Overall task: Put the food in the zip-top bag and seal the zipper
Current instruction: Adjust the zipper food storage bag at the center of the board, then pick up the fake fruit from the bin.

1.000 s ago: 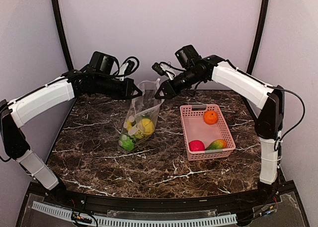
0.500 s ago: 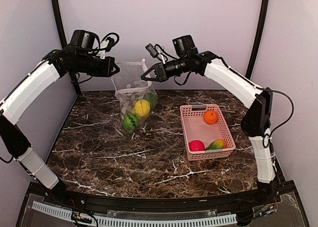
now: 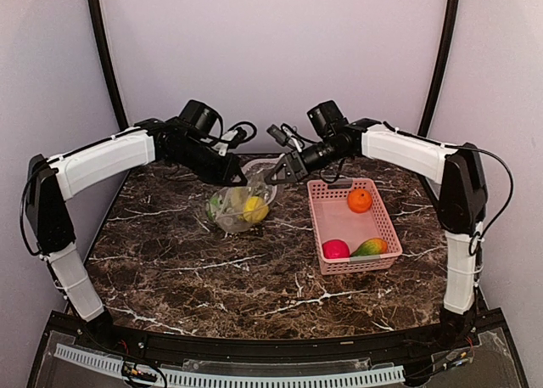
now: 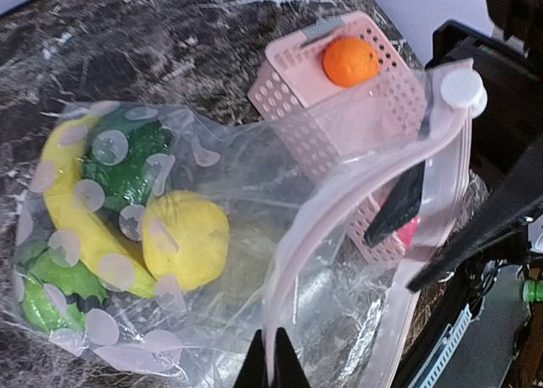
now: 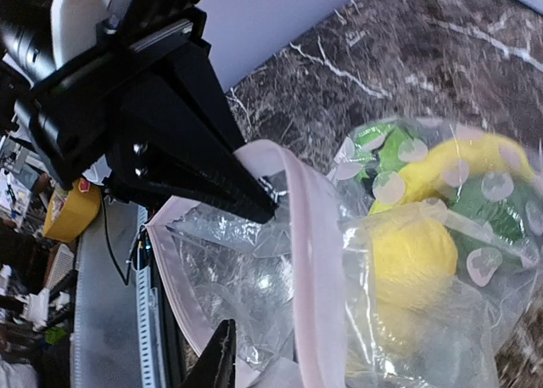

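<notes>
Now: four food items (image 3: 252,208) in zip-top bag (image 4: 254,171), three in basket (image 3: 338,218).

A dark marble-patterned bench (image 3: 254,278) with white veins fills the floor of the cell. On its right half lies a pink lattice basket (image 3: 365,264), long side running away from the near edge, with a small grey tab (image 3: 339,182) on its far rim. Pale lilac walls (image 3: 271,57) close in the back and sides, and two dark poles (image 3: 103,57) (image 3: 441,57) rise at the back corners. A white slotted strip (image 3: 229,375) runs along the near edge. The right wrist view shows a yellow tape roll (image 5: 68,214) off the bench.
</notes>
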Tool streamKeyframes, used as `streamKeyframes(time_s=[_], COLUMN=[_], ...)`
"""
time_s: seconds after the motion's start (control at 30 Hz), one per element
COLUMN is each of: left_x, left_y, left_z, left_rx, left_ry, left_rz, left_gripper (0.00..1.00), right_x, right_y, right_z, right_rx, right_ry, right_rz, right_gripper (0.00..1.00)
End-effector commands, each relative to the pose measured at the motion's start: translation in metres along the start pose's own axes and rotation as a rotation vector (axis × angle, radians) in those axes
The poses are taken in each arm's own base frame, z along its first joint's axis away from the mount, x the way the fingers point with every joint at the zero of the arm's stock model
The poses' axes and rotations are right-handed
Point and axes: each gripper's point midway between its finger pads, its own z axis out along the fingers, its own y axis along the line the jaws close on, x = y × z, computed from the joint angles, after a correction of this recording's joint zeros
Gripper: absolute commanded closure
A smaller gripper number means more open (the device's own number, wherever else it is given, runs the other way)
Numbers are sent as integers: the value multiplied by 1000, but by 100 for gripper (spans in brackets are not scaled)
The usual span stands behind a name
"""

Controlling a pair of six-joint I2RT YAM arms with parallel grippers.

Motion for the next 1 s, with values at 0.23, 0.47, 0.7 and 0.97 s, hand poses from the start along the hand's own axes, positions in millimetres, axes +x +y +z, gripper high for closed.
streamKeyframes(time_s=[0.23,0.47,0.7,0.97], left_x=[-18,-26,-21,-15], left_y=[-43,-44,-39,-40], left_z=[1,-1,-2,-6], left_rx=[137,118,99,101], left_ry=[-83,-125,-136,-128], left_rz=[12,23,11,14], left_gripper=[99,99,99,99], right_x=[40,132,183,204], right_y=[30,-29,-36,-50], right_z=[-110,-120,-110,-95], right_rx=[243,378,341,304], right_ry=[66,329,403,436], right_rz=[-209,-170,-134,-53], right_gripper=[46,50,39,31])
